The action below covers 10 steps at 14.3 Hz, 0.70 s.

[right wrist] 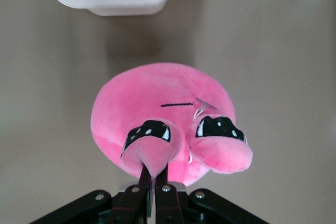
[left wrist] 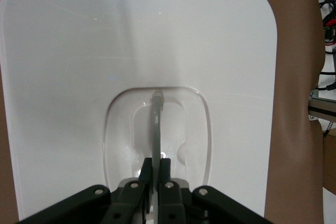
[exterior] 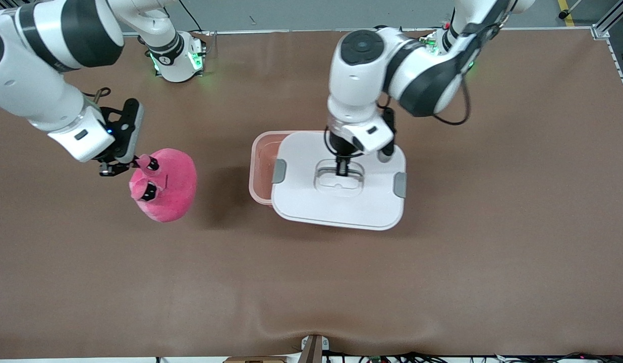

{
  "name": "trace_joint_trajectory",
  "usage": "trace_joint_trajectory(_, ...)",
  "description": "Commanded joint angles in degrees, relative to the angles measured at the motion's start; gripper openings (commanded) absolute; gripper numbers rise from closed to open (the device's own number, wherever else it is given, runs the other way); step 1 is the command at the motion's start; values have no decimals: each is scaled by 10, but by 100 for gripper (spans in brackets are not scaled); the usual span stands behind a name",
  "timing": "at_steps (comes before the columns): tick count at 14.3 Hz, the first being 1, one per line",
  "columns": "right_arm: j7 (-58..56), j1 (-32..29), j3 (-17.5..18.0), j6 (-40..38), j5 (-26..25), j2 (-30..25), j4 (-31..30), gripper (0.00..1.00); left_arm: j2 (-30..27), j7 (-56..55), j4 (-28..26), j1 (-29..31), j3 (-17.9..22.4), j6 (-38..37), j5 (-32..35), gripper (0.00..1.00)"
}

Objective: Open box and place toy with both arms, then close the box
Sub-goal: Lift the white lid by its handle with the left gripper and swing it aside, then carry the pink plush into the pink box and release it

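Soft, light toy (exterior: 165,186), mid-left of frame, hangs by one eye from right gripper (exterior: 120,165); left gripper (exterior: 342,170) pinches stiff lid's (exterior: 336,201) handle (exterior: 340,177)

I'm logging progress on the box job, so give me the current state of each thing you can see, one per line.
White plastic lid with grey clips: lifted, shifted off the tub, part of the opening uncovered.
Pale pink plastic tub: partly open; the visible part is empty.
Hot-pink plush toy with bulging eyes: held by one eye, over the table.
Left pincer: shut on the lid's clear handle.
Right pincer: shut on the toy's eye.
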Motion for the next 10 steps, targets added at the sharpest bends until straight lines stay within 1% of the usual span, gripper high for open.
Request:
trace_joint_trajectory(1, -27, 32, -4, -8, -2, -12, 10, 0, -42, 137, -7, 52, -6, -56, -52, 0)
trace_joint_trajectory(4, -28, 73, -3, -8, 0, -15, 11, 0, -53, 282, -6, 117, -6, -103, -100, 0)
trace_joint_trajectory(7, -26, 127, -5, -6, 0, -11, 27, 0, -53, 390, -6, 171, -5, -135, -107, 0)
trace_joint_trajectory(10, -17, 156, -5, -2, 2, -10, 33, 0, -53, 476, -6, 205, -4, -154, -107, 0)
